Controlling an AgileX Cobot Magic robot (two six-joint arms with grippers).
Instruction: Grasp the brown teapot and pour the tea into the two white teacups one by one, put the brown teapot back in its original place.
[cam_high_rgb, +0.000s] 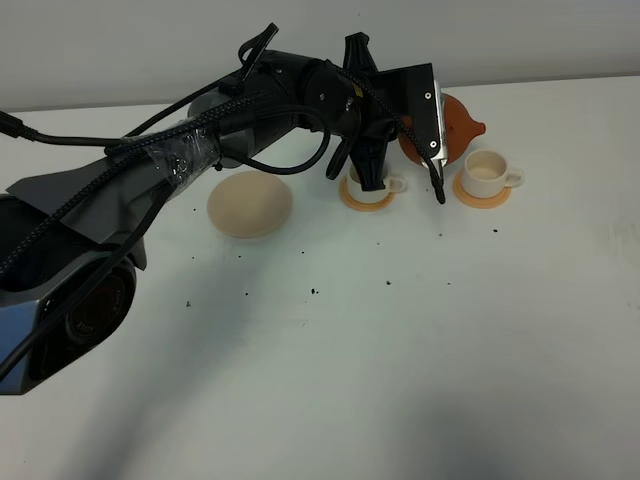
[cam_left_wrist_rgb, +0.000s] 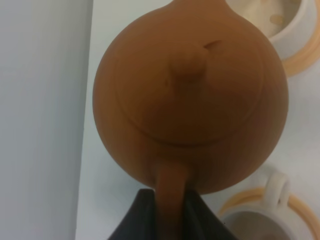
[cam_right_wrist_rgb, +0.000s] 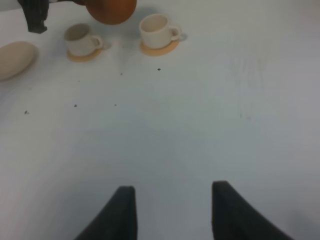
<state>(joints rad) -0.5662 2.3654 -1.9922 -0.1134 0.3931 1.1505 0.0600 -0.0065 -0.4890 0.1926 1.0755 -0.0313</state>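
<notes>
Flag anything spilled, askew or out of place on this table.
Small dark specks dot the white table in front of the white teacups; drips or crumbs, I cannot tell. Otherwise nothing: both cups stand upright on orange coasters, and the brown teapot is off its saucer only because the left pincer holds it.

Brown teapot (cam_left_wrist_rgb: 190, 95): round, squat, reddish-brown clay; lid on, with a small knob.
Teapot pose: lifted clear of the table, gripped at its loop handle, spout toward the right cup.
Teapot position: between and just behind the two cups, apart from its saucer.
Left teacup (cam_right_wrist_rgb: 80, 39): small, white, upright.
Right teacup (cam_high_rgb: 485, 172): matching, upright; contents unclear.
Saucer (cam_high_rgb: 250, 204): round, flat, cream-beige, left of both cups.
</notes>
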